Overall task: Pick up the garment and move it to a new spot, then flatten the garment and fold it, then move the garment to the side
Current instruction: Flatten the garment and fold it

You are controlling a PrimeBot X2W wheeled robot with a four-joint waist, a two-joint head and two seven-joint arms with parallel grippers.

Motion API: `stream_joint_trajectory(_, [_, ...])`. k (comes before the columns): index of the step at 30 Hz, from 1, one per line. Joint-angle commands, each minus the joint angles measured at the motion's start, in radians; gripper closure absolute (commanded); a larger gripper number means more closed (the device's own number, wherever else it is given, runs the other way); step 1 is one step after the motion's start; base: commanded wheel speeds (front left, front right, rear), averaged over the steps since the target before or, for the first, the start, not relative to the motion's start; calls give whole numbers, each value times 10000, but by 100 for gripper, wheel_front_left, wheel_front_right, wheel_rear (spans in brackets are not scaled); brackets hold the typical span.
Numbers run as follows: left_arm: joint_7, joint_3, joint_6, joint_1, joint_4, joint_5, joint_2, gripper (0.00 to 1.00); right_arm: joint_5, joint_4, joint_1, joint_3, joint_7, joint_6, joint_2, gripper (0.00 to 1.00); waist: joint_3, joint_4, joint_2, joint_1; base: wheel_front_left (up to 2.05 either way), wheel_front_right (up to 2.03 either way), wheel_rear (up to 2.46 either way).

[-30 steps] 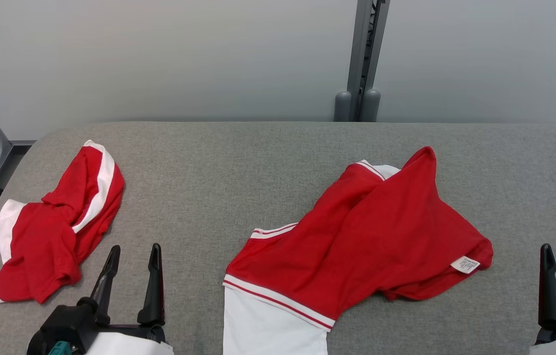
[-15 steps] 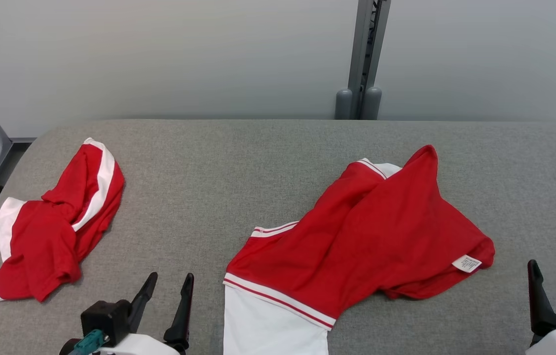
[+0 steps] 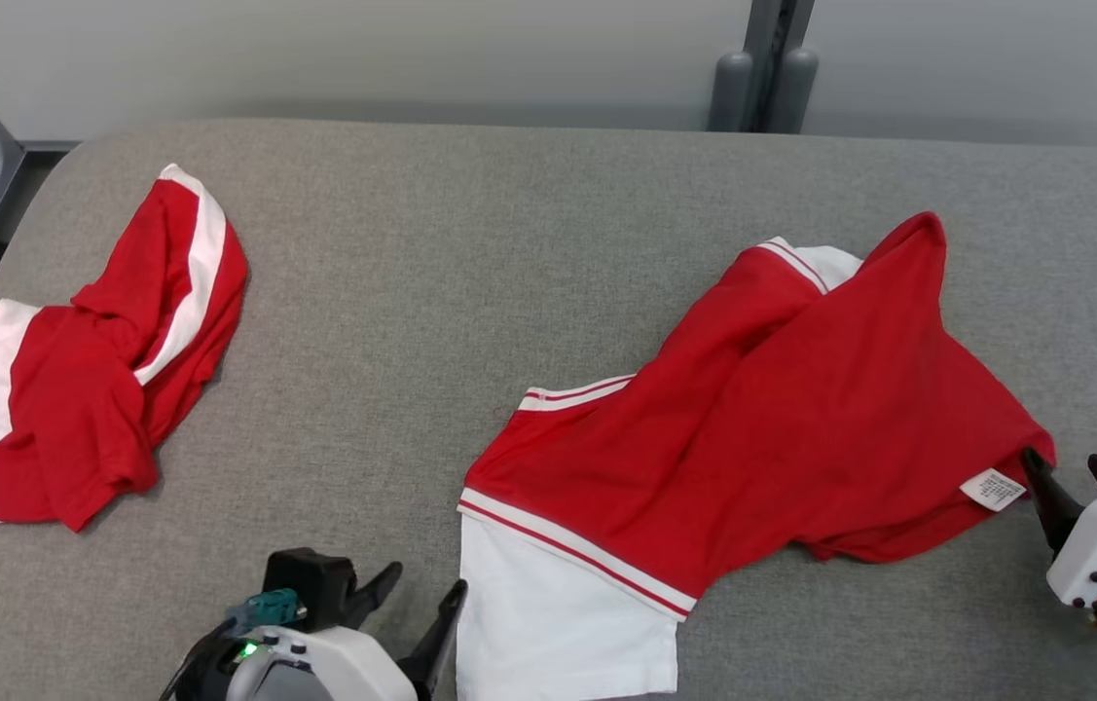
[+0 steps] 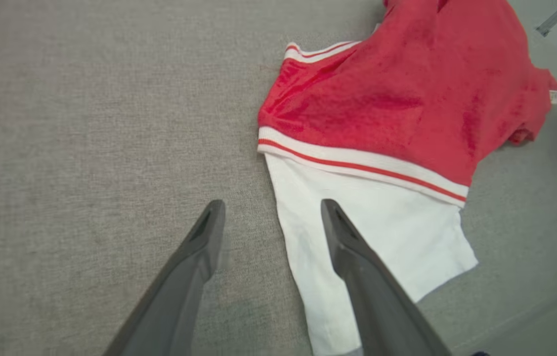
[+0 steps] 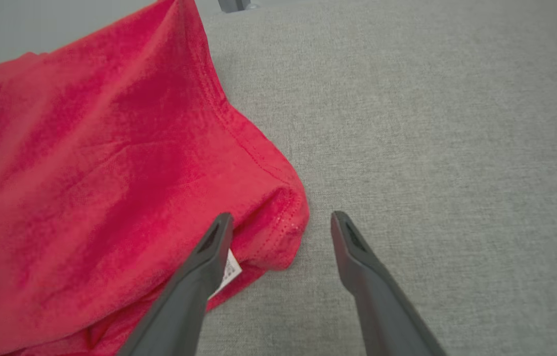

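**Both end effectors spread wide at the garment's two ends**

Your garment [image 3: 762, 428] lies crumpled across the right half of the worktop [image 3: 470, 273], a grey surface with a coarse woven texture and rounded far corners. The garment is soft red knit, doubled over itself in broad diagonal creases. At its near end a flat white panel [image 3: 558, 623] is set off by a white ribbed band [image 3: 577, 555] carrying a thin red stripe. A small white printed label [image 3: 993, 489] sticks out at its right corner.

Your left end effector [image 3: 425, 581] sits by the near edge, its two dark tapered fingers spread wide with nothing gripped. In the left wrist view one finger lies over bare worktop and the other over the white panel's edge. Neither touches.

Your right end effector [image 3: 1064, 458] is also wide apart and holds nothing, just beside the label corner. In the right wrist view one finger crosses in front of the label, and the rounded, stitched red hem reaches partly into the gap between the fingers.

A second garment [image 3: 110, 370], red with a white stripe, lies bunched well apart at the worktop's left end.
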Motion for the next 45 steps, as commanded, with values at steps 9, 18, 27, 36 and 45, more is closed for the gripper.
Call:
stream_joint_trajectory(9, [1283, -658, -372, -273, 78, -520, -148, 0, 341, 1193, -797, 162, 274, 21, -45, 0, 535, 445, 0, 0, 0, 0, 0])
stream_joint_trajectory(18, [2333, -1031, -214, 9, 242, -826, -134, 0, 469, 1490, -959, 420, 48, 21, 31, 0, 545, 310, 0, 0, 0, 0, 0])
stream_joint_trajectory(27, [2460, -1076, -197, -45, 341, -926, -129, 100, 726, 1520, -906, 707, -265, 21, -75, 71, 426, 127, 0, 0, 0, 0, 0])
stream_joint_trajectory(36, [2258, -791, -185, 80, 97, -1179, 26, 100, 824, 1735, -822, 785, -797, 21, -148, 100, 26, 124, 0, 0, 0, 0, 0])
stream_joint_trajectory(45, [2041, 36, -171, 222, -1521, -1957, 274, 100, 1197, 479, -167, 619, -942, 21, -270, 100, -807, 154, 0, 0, 0, 0, 0])
